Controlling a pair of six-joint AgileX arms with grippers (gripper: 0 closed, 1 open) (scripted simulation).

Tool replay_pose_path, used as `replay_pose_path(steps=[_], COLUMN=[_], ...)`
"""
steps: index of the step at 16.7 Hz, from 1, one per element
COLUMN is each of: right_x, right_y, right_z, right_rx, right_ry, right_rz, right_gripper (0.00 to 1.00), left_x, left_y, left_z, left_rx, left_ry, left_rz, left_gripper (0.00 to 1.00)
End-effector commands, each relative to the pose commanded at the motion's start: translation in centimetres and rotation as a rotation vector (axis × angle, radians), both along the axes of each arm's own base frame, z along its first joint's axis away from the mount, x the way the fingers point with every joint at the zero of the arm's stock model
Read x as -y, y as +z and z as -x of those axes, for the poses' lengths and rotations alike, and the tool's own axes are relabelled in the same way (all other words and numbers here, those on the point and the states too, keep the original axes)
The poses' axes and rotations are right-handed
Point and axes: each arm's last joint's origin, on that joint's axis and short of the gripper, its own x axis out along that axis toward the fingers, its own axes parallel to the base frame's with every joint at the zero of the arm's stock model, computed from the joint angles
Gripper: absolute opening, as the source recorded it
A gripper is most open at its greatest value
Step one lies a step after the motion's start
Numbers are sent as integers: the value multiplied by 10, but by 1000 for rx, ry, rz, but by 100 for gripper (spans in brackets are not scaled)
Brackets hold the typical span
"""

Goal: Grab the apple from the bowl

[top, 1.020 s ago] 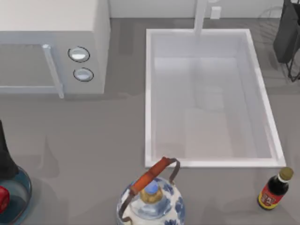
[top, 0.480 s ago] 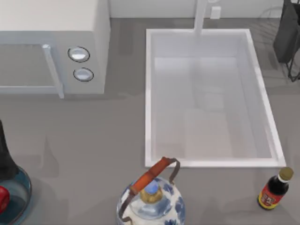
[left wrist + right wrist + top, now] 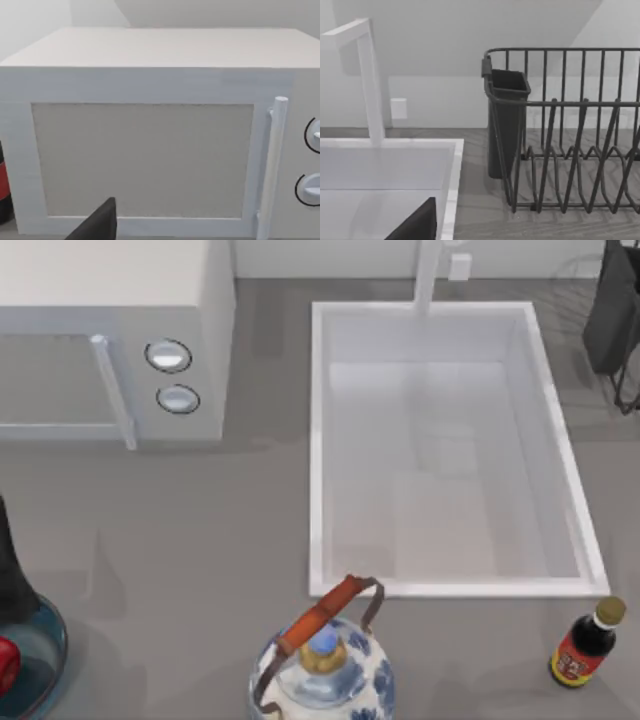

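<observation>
1. Since the earlier frame, the apple has not visibly moved in the top view.
2. Apple lies in the bowl at the counter's front left corner.
3. Left hand hangs dark over the bowl; whether its fingers are apart or together cannot be told.
4. Kettle, sauce bottle, sink and microwave are unchanged.
</observation>
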Motion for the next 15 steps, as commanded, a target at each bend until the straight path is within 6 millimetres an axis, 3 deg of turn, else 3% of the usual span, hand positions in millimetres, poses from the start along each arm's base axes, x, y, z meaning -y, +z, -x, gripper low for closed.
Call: replay_pose_path(steps=[3,6,15], right_x=[0,0,0], right_y=[0,0,0], right_z=[0,0,0], right_rx=[0,0,0], right_ry=[0,0,0], right_rz=[0,0,0], right_gripper=[100,100,100], left_x=[0,-2,-13], left_y=[4,15,35], left_z=[0,-4,-47], left_rx=[-39,-200,-1146], left_ry=[4,15,15], left_rz=[-5,-18,-37], left_gripper=[100,100,100])
